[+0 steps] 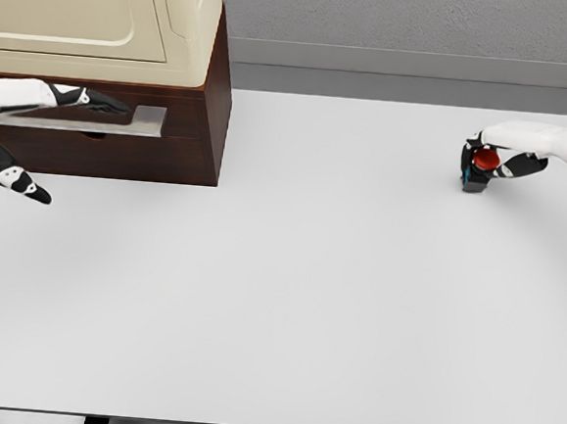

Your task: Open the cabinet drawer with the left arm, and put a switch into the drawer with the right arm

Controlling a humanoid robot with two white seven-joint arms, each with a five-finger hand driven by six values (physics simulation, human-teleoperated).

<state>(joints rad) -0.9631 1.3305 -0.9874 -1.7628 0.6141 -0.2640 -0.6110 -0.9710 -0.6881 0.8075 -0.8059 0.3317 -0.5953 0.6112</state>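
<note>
- The cabinet (127,72) sits at the far left corner of the white counter (287,291), with a dark brown base and a cream upper body.
- Its drawer (107,144) is the low brown front; a flat grey handle (85,118) runs across it.
- The left hand (52,100) comes in from the left edge and lies along that handle, fingers (101,102) stretched flat on top of it, not wrapped round anything.
- One more dark-tipped finger (16,179) of that hand hangs lower, in front of the drawer and above the counter.
- Whether the drawer is pulled out at all cannot be told from this angle.
- The switch (477,171), a small dark block with a red button, stands on the counter at the far right, well apart from the cabinet.
- The right hand (499,155) reaches in from the right edge, its fingers (523,164) closed round the switch from above and behind.
- Between switch and cabinet only bare counter shows.
- Behind the counter runs a grey wall (416,21).
</note>
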